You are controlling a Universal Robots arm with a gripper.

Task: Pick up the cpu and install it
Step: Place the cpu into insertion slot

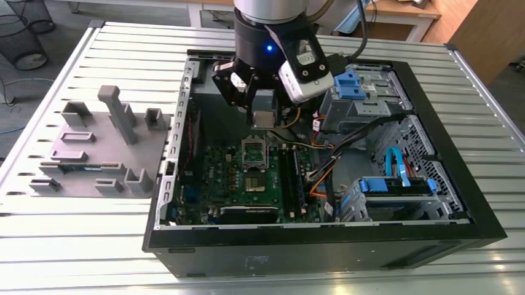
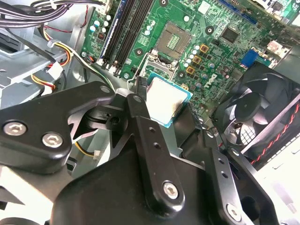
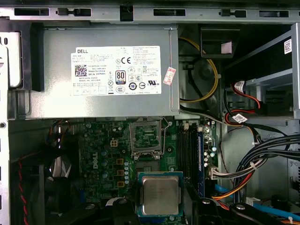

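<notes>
While clear of the socket [image 3: 146, 138], gripper [image 1: 264, 118] tight on the cpu [image 3: 161, 196], inside the computer case [image 1: 328, 244].

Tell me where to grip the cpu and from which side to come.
Grip the cpu by two opposite edges, coming down from above its metal top. It is a thin flat square, so only the edges offer a hold and the top stays untouched. The gripper holds it that way now, a finger at each side.
</notes>
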